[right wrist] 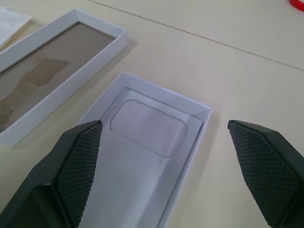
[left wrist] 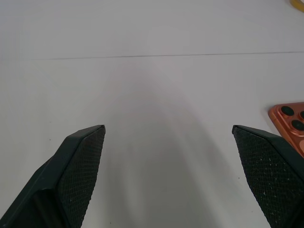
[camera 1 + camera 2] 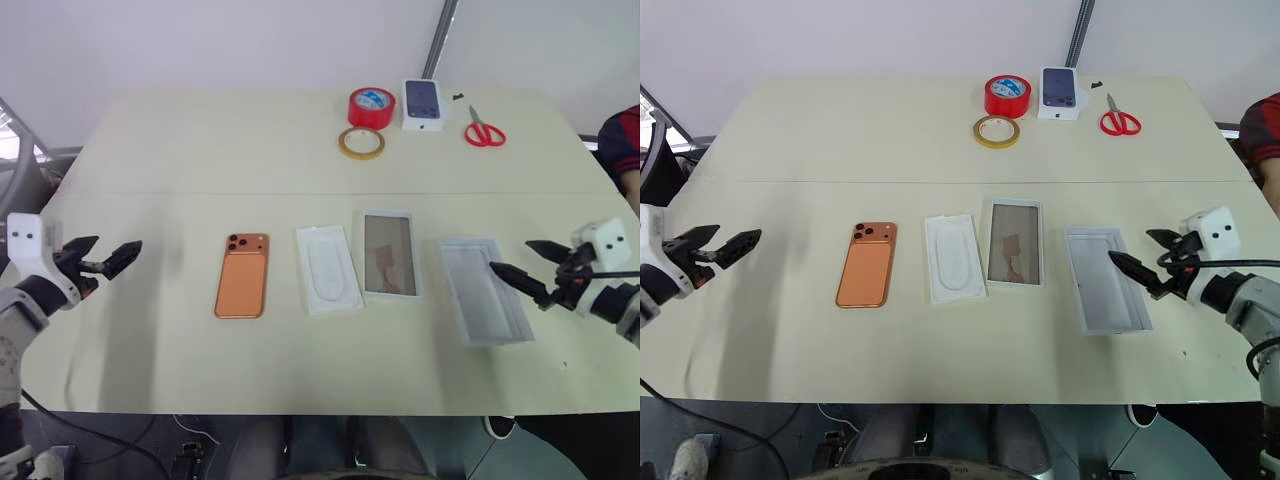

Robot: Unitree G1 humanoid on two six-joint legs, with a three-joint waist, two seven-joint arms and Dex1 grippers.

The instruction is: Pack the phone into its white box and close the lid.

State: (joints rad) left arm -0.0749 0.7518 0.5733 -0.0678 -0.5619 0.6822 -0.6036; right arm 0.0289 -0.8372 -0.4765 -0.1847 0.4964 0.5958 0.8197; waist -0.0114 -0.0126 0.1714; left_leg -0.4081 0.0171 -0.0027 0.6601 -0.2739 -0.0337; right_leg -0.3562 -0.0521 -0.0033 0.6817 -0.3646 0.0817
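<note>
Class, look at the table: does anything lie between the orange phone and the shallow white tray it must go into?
Yes. The flat white insert with an oval recess lies on the table between the slim copper-orange phone and the shallow white tray with a tan-brown floor, touching neither.

Your head pair looks down over the table (image 3: 180, 150); each wrist view peers closely forward between its own spread fingers.
</note>
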